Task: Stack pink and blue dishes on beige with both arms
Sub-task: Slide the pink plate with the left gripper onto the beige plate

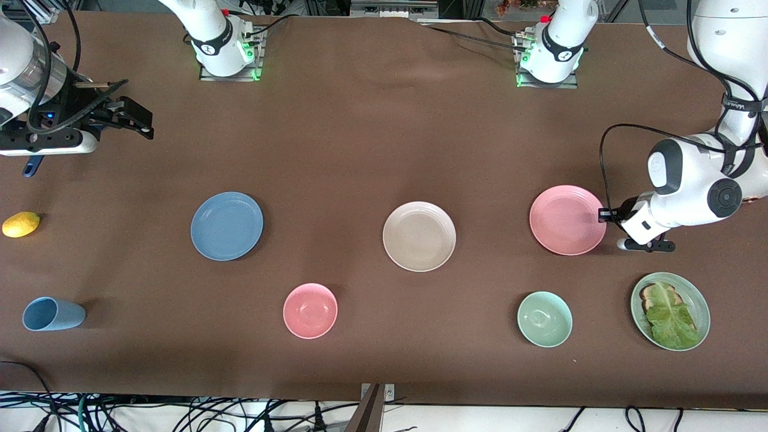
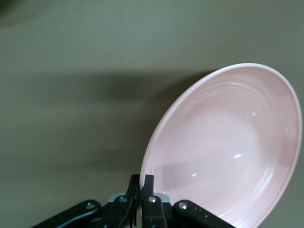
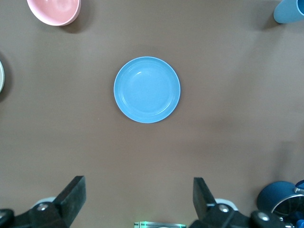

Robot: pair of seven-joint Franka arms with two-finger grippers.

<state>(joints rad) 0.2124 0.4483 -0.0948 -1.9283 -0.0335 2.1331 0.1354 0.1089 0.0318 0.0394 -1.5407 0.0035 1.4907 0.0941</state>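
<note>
The salmon pink plate (image 1: 567, 219) lies toward the left arm's end of the table. My left gripper (image 1: 603, 213) is shut on the plate's rim at the edge facing that end. In the left wrist view the two fingers (image 2: 148, 183) pinch the rim of the pink plate (image 2: 228, 147). The beige plate (image 1: 419, 236) sits at mid table, and the dusty blue plate (image 1: 227, 225) lies beside it toward the right arm's end. My right gripper (image 1: 141, 123) hangs open over bare table at the right arm's end. The right wrist view has the blue plate (image 3: 147, 90) well ahead of the open right gripper (image 3: 138, 183).
A small pink bowl (image 1: 310, 310) and a pale green bowl (image 1: 544, 318) stand nearer the front camera than the plates. A green plate with toast and lettuce (image 1: 670, 311) sits close to the left gripper. A light blue cup (image 1: 53, 314) and a lemon (image 1: 21, 224) lie at the right arm's end.
</note>
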